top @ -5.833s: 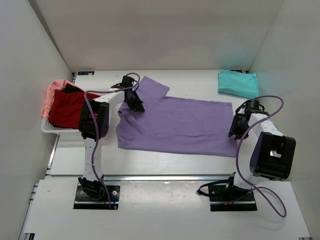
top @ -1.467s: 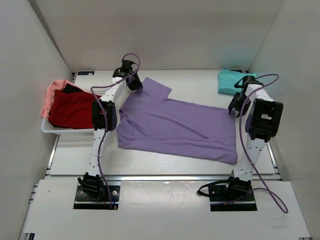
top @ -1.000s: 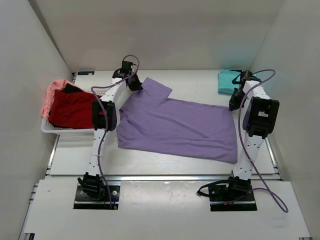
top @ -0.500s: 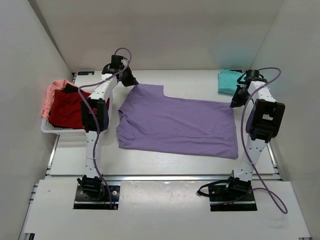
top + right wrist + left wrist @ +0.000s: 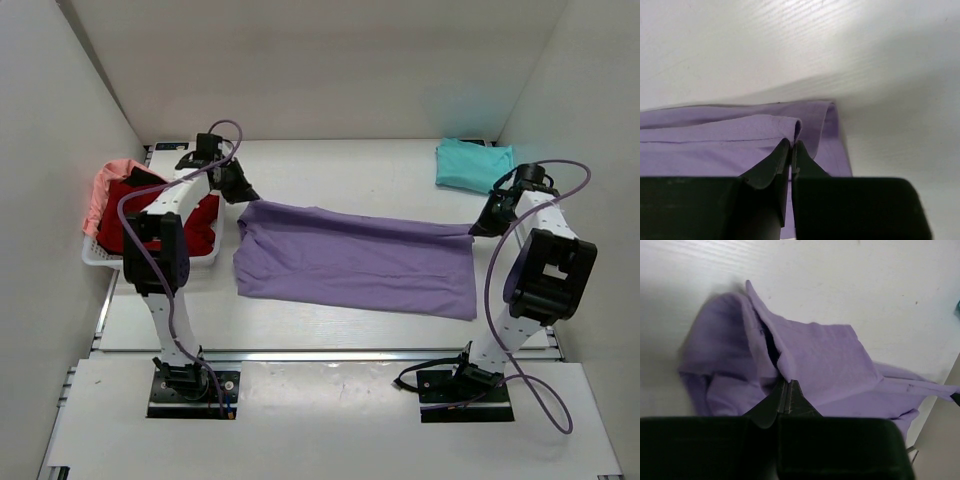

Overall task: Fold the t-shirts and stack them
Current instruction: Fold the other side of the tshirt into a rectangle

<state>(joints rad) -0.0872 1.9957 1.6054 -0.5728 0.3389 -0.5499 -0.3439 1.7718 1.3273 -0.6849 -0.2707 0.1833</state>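
White-walled bay, pale wood-grain table [image 5: 330,330]. The large lavender-purple cloth t-shirt [image 5: 350,270] lies across the middle of it, near edge flat, far edge raised and drawn into a taut line between your two arms. Your left gripper [image 5: 240,193] is pinched tight on the shirt's far left corner, with collar and sleeve bunched below the fingertips in the wrist view. Your right gripper [image 5: 480,228] is clamped just as narrow on the far right corner, a doubled hem between its fingers. Likely reason for the hold: with both far corners gripped, that edge can be carried toward the near edge as one straight fold. The folded teal cloth t-shirt [image 5: 475,165] sits beyond the lavender shirt's right end, probably the start of the stack. Left of the lavender shirt, the red t-shirt [image 5: 118,228] and salmon-pink t-shirt [image 5: 105,185] wait in the white plastic lattice basket [image 5: 100,260].
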